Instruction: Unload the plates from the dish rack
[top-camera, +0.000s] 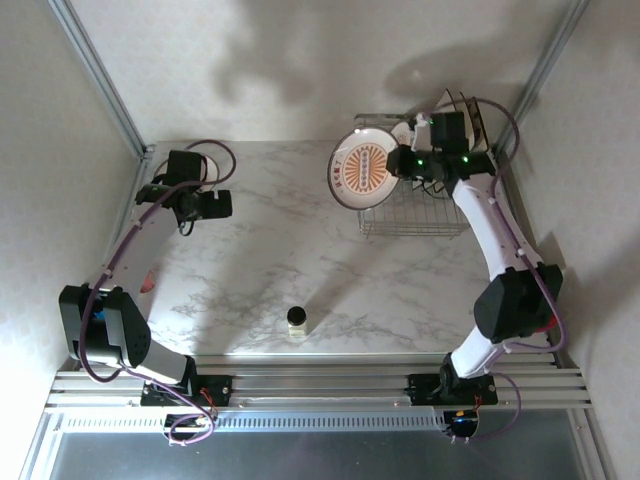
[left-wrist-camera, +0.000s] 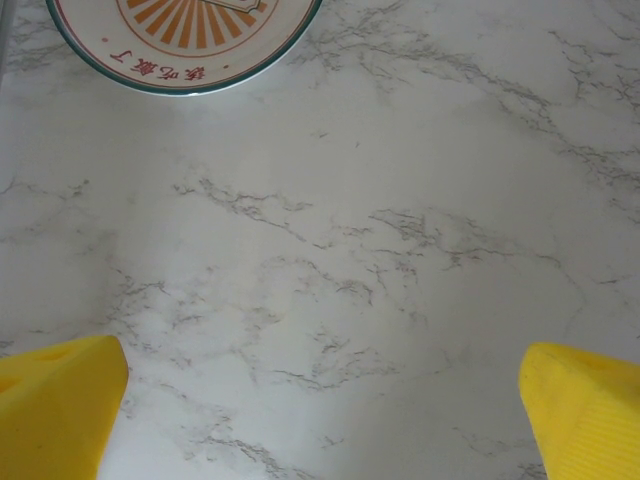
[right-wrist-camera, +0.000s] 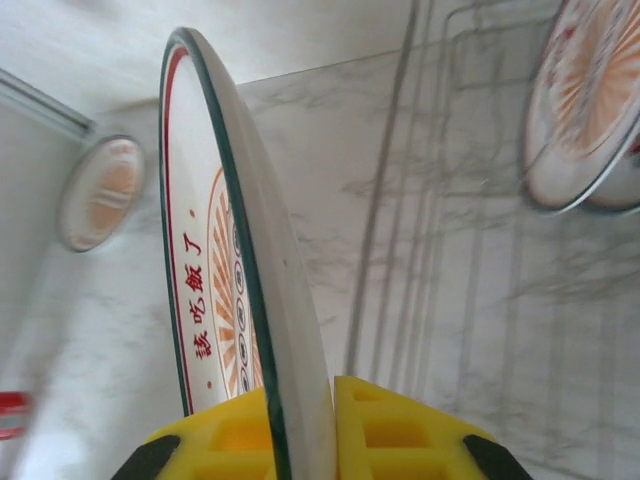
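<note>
A small dark-topped jar (top-camera: 298, 320) stands on the marble table (top-camera: 270, 250), near the middle of its near edge.

Farther back on the left, the left gripper (left-wrist-camera: 320, 370) hangs over bare marble. Its yellow fingers (left-wrist-camera: 55, 405) are spread wide and hold nothing. Just beyond them a round table plate (left-wrist-camera: 185, 40) lies flat, teal rim and orange rays up. From the right wrist the same plate shows small in the far left corner (right-wrist-camera: 100, 192).

On the right, farther still, the right gripper (right-wrist-camera: 305, 400) is clenched on the rim of a round plate (right-wrist-camera: 225, 260), one yellow finger on each face. The plate is held up, tilted over the left end of the rack (top-camera: 415, 215), its orange-patterned front turned toward the top camera (top-camera: 365, 170). From the wrist the rack's thin wires (right-wrist-camera: 400, 200) run just right of the held plate.

Deeper in the rack, another round rack plate (right-wrist-camera: 590, 110) leans among the wires, orange rays showing. At the rack's far right end, dark-edged plates (top-camera: 462, 103) stand upright, partly hidden by the right arm.
</note>
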